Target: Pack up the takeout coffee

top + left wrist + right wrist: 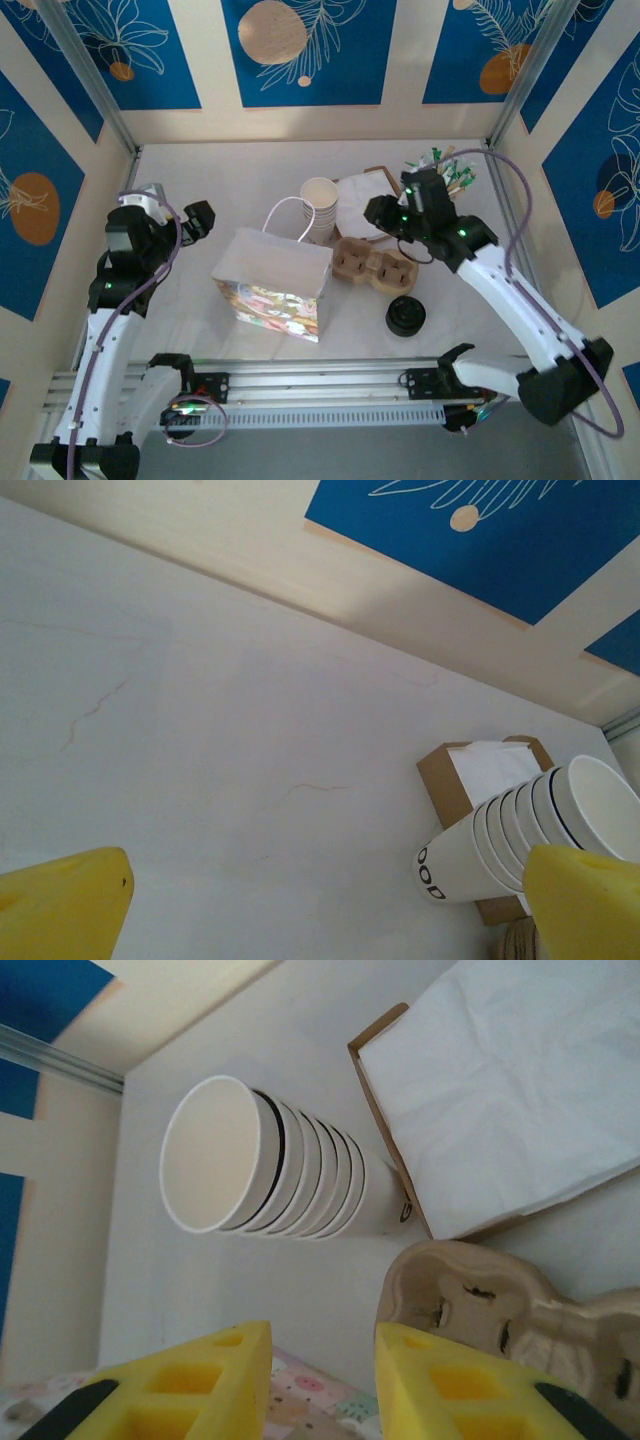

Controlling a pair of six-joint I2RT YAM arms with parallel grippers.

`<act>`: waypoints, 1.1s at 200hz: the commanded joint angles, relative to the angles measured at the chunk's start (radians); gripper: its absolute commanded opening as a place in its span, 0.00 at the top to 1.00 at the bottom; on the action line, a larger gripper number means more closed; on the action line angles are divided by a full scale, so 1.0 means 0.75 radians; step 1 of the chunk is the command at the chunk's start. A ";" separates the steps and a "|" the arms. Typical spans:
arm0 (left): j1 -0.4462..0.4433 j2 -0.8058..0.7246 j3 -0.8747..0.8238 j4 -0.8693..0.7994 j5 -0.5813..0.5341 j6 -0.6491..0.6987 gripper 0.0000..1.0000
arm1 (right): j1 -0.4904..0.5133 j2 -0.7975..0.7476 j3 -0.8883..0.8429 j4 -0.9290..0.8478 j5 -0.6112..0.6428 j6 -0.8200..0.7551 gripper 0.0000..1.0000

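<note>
The takeout coffee [405, 316], a small cup with a round black lid, stands on the table near the front, just in front of the cardboard carrier [372, 265]. My right gripper [381, 213] hovers behind the carrier, well back from the coffee. In the right wrist view the right gripper [322, 1338] shows a narrow gap between its yellow fingers [215, 1380] with nothing in it, and the carrier [500, 1300] lies just to its right. My left gripper [198, 220] waits at the far left. Seen from the left wrist, that gripper [325, 870] is wide open over bare table.
A paper bag [272, 282] with white handles stands open in the middle, its patterned edge [310, 1395] to the left of my right fingers. A stack of cream cups [320, 210] [270, 1170] [520, 840] and a napkin box [500, 1090] [470, 775] sit behind. A cup of sticks [447, 168] stands back right.
</note>
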 commanded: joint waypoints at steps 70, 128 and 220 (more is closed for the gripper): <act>0.014 0.035 0.034 0.006 0.050 0.011 0.00 | 0.060 0.353 0.231 0.112 0.107 0.199 0.65; 0.014 0.038 0.023 0.011 0.047 -0.009 0.01 | 0.071 0.452 0.285 0.136 0.081 0.223 0.66; 0.014 0.038 0.024 0.009 0.058 -0.011 0.00 | 0.110 0.531 0.362 0.108 0.138 0.213 0.70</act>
